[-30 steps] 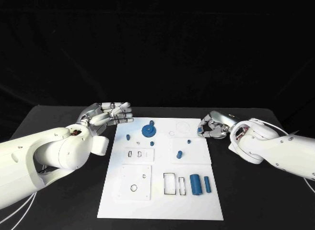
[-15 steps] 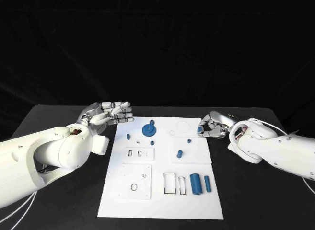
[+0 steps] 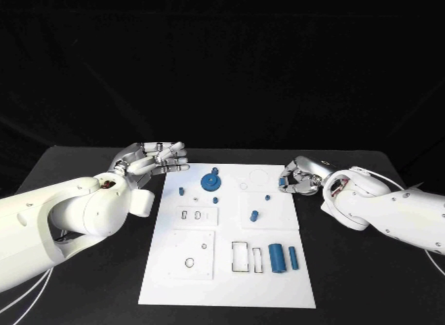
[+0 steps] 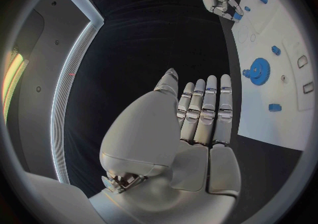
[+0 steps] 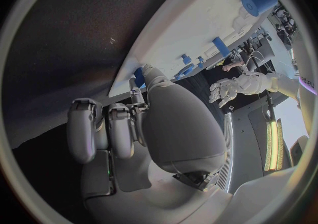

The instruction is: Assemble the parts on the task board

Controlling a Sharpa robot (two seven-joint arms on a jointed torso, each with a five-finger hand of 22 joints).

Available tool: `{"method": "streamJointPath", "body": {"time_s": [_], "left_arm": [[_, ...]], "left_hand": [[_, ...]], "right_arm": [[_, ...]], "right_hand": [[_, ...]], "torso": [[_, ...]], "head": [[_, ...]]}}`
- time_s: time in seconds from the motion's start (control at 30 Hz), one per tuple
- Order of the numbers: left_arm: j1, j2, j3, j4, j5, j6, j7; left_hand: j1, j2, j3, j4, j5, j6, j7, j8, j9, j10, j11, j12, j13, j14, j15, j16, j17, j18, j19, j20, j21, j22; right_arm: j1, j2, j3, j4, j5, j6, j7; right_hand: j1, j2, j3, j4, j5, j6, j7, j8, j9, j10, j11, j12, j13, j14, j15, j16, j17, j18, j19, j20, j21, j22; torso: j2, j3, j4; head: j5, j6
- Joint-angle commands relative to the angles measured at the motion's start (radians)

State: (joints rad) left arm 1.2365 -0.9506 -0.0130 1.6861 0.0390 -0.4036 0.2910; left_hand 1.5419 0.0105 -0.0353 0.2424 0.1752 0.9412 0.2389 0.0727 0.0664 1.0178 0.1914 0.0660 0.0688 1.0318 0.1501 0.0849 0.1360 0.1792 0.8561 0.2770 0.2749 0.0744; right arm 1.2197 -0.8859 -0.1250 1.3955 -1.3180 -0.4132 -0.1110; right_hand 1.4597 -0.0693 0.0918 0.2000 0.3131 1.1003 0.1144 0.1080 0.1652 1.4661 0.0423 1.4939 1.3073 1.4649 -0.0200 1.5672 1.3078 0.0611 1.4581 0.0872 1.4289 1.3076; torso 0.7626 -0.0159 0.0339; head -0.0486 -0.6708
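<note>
The white task board (image 3: 227, 271) lies in the middle of the table. On its far part stand a blue gear (image 3: 210, 182) and several small blue pegs, such as one (image 3: 253, 217) near the middle. A thick blue cylinder (image 3: 277, 258) and a thin one (image 3: 292, 259) lie at its near right. My right hand (image 3: 301, 175) hovers at the board's far right edge, fingers curled, pinching a small blue part (image 3: 284, 181) that is mostly hidden by its fingers. My left hand (image 3: 149, 160) hangs beside the far left corner, fingers straight and apart, holding nothing.
Recessed slots and holes (image 3: 246, 258) mark the board's near half. Black table (image 3: 95, 271) surrounds the board on both sides. In the left wrist view the gear (image 4: 257, 69) lies to the right of my left hand's fingertips (image 4: 211, 83).
The right hand has stayed almost still with the small blue part. The left hand has barely shifted.
</note>
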Motion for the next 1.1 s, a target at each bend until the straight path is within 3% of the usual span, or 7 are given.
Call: {"method": "streamJointPath", "body": {"time_s": [0.03, 0.2, 0.53, 0.63, 0.8, 0.93, 1.1], "left_arm": [[0.001, 0.001, 0.001, 0.001, 0.002, 0.019, 0.003], [0.001, 0.002, 0.001, -0.001, 0.002, 0.024, 0.004], [0.001, 0.005, 0.0, -0.01, 0.002, 0.025, 0.003], [0.001, 0.006, 0.0, -0.016, 0.002, 0.025, 0.004], [0.001, 0.012, -0.001, -0.02, 0.002, 0.025, 0.004], [0.001, 0.014, -0.001, -0.021, 0.002, 0.025, 0.004], [0.001, 0.015, -0.001, -0.019, 0.001, 0.024, 0.008]], "left_hand": [[0.005, 0.002, 0.008, 0.001, 0.002, -0.007, 0.002, -0.005, 0.0, -0.006, -0.002, -0.001, -0.001, -0.006, 0.001, -0.006, 0.001, 0.004, -0.008, 0.001, -0.006, -0.002], [0.005, 0.002, 0.008, 0.001, 0.002, -0.007, 0.002, -0.005, 0.0, -0.006, -0.002, -0.001, -0.001, -0.006, 0.001, -0.006, 0.001, 0.004, -0.008, 0.001, -0.006, -0.002], [0.005, 0.002, 0.009, 0.001, 0.002, -0.008, 0.002, -0.005, 0.0, -0.007, -0.001, -0.001, -0.001, -0.007, 0.002, -0.006, 0.002, 0.004, -0.009, 0.001, -0.006, -0.002], [0.005, 0.002, 0.009, 0.001, 0.002, -0.008, 0.002, -0.005, 0.0, -0.007, -0.001, -0.001, -0.001, -0.007, 0.002, -0.007, 0.002, 0.004, -0.009, 0.001, -0.006, -0.002], [0.006, 0.001, 0.01, 0.0, 0.002, -0.008, 0.002, -0.005, 0.0, -0.007, -0.001, -0.001, -0.001, -0.007, 0.002, -0.007, 0.002, 0.004, -0.009, 0.001, -0.006, -0.002], [0.006, 0.001, 0.01, 0.0, 0.002, -0.008, 0.002, -0.005, 0.0, -0.007, -0.001, -0.001, -0.001, -0.007, 0.002, -0.007, 0.002, 0.004, -0.009, 0.001, -0.006, -0.002], [0.012, 0.0, 0.012, -0.004, 0.001, -0.009, 0.002, -0.005, 0.0, -0.008, -0.001, -0.001, -0.001, -0.008, 0.002, -0.008, 0.002, 0.004, -0.01, 0.002, -0.007, -0.002]], "right_arm": [[-0.001, -0.004, -0.001, 0.011, -0.013, -0.043, 0.006], [0.0, -0.018, 0.001, 0.035, -0.018, -0.06, -0.002], [0.032, -0.022, 0.007, 0.15, -0.066, -0.077, -0.07], [0.043, 0.012, 0.007, 0.195, -0.11, -0.086, -0.114], [0.046, 0.074, 0.006, 0.231, -0.163, -0.086, -0.151], [0.037, 0.124, 0.003, 0.237, -0.204, -0.08, -0.166], [0.009, 0.183, -0.001, 0.224, -0.263, -0.075, -0.178]], "right_hand": [[0.001, 0.014, 0.01, -0.004, -0.005, 0.014, -0.003, 0.007, 0.004, 0.044, -0.008, 0.012, 0.185, 0.106, -0.009, 0.004, 0.263, -0.022, 0.014, -0.004, 0.014, 0.141], [0.004, 0.033, 0.026, -0.01, -0.073, 0.026, -0.011, 0.013, 0.008, 0.051, -0.016, 0.018, 0.192, 0.106, -0.018, 0.004, 0.263, -0.024, 0.017, -0.012, 0.019, 0.147], [0.0, 0.039, 0.031, -0.009, -0.081, 0.03, -0.013, 0.016, 0.01, 0.053, -0.017, 0.02, 0.196, 0.106, -0.019, 0.004, 0.263, -0.026, 0.023, -0.014, 0.026, 0.154], [0.001, 0.042, 0.034, -0.01, -0.083, 0.031, -0.015, 0.016, 0.01, 0.054, -0.019, 0.021, 0.197, 0.106, -0.02, 0.004, 0.263, -0.028, 0.027, -0.014, 0.031, 0.16], [0.001, 0.043, 0.036, -0.011, -0.085, 0.034, -0.016, 0.018, 0.011, 0.054, -0.019, 0.021, 0.196, 0.106, -0.02, 0.004, 0.263, -0.026, 0.023, -0.015, 0.025, 0.154], [-0.001, 0.042, 0.036, -0.011, -0.087, 0.035, -0.016, 0.019, 0.011, 0.054, -0.02, 0.021, 0.197, 0.106, -0.021, 0.004, 0.263, -0.025, 0.022, -0.015, 0.024, 0.153], [-0.005, 0.039, 0.035, -0.011, -0.09, 0.036, -0.017, 0.019, 0.012, 0.052, -0.02, 0.019, 0.195, 0.106, -0.021, 0.004, 0.263, -0.024, 0.018, -0.016, 0.019, 0.149]], "torso": [[0.0, 0.0007, 0.0004], [-0.002, -0.0002, 0.0009], [-0.006, -0.0002, -0.0027], [-0.01, -0.0009, -0.0037], [-0.01, -0.0025, 0.0033], [-0.01, -0.0042, 0.0061], [-0.009, -0.0039, 0.0042]], "head": [[0.001, -0.002], [0.004, -0.003], [0.021, -0.01], [0.028, -0.011], [0.034, -0.016], [0.037, -0.018], [0.041, -0.021]]}}
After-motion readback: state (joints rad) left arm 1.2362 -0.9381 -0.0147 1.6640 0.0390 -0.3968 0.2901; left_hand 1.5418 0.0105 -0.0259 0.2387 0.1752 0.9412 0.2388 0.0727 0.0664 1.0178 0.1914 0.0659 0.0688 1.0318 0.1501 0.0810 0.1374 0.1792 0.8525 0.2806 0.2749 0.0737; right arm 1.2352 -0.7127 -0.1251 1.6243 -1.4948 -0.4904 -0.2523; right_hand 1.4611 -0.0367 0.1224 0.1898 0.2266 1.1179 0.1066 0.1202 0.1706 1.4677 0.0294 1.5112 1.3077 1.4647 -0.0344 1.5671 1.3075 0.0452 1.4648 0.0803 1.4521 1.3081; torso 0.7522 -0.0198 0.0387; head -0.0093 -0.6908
